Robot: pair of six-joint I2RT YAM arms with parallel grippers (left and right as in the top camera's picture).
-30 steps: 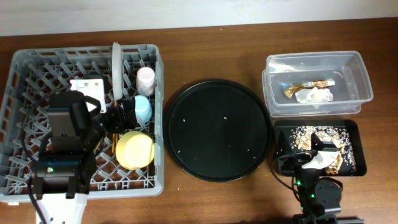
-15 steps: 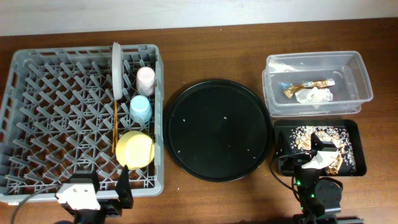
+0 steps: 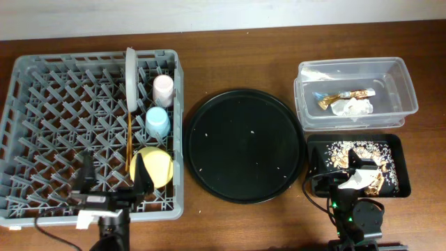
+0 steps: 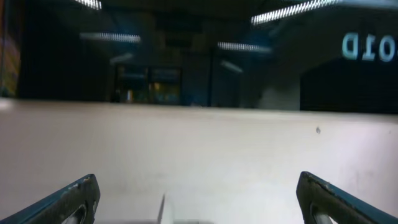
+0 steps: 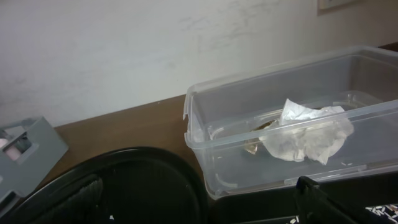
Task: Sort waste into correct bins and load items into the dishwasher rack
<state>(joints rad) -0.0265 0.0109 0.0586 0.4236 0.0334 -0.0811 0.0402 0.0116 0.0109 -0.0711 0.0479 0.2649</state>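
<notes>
The grey dishwasher rack (image 3: 21, 70) at the left holds the upright pale plate (image 3: 129, 73), pink cup (image 3: 163, 86), blue cup (image 3: 157, 122), yellow bowl (image 3: 152, 167) and chopsticks (image 3: 129, 139). The clear tub (image 3: 348, 64) holds the white tissue (image 3: 352, 107) and foil wrapper (image 3: 341, 96); they also show in the right wrist view, tissue (image 5: 308, 134) in the tub (image 5: 205, 130). The small black tray (image 3: 401, 164) holds food scraps (image 3: 348, 150). My left gripper (image 3: 113, 180) is open and empty at the rack's front edge, facing a wall (image 4: 199, 202). My right gripper (image 3: 355, 173) is open and empty (image 5: 199, 208) over the small black tray.
The large round black tray (image 3: 244, 145) lies between the rack and the bins, with a few crumbs on it; it shows in the right wrist view (image 5: 137, 186) too. A corner of the rack (image 5: 25, 149) shows at that view's left. Wooden table all round.
My left arm has pulled back from over the rack's middle to its front edge, gripper empty and open. The right arm has not moved.
</notes>
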